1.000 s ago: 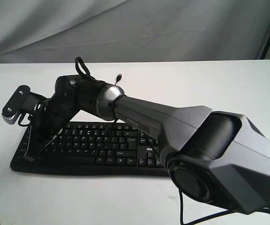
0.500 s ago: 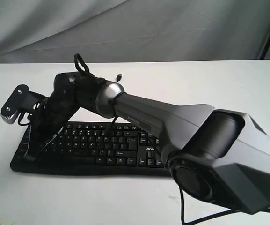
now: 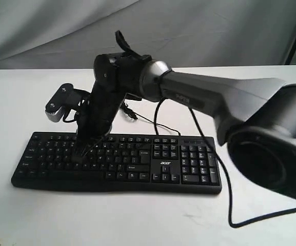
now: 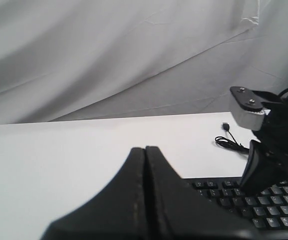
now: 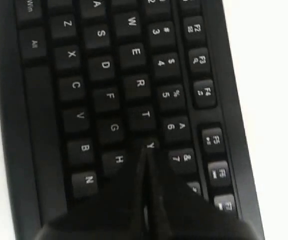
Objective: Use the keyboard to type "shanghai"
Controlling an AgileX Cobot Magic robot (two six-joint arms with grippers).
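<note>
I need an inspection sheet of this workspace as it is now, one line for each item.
Surface: white table, flat.
Job's things: black keyboard lies flat, keys up.
Clutter: nothing seen.
Grippers: right gripper, fingers shut, tip over keys near Y and H, contact unclear; left gripper, fingers shut, empty.
Cables: thin black cable lies behind the keyboard, plug unconnected; thicker black cable loops past the keyboard's right end.
Surroundings: grey cloth backdrop.
</note>
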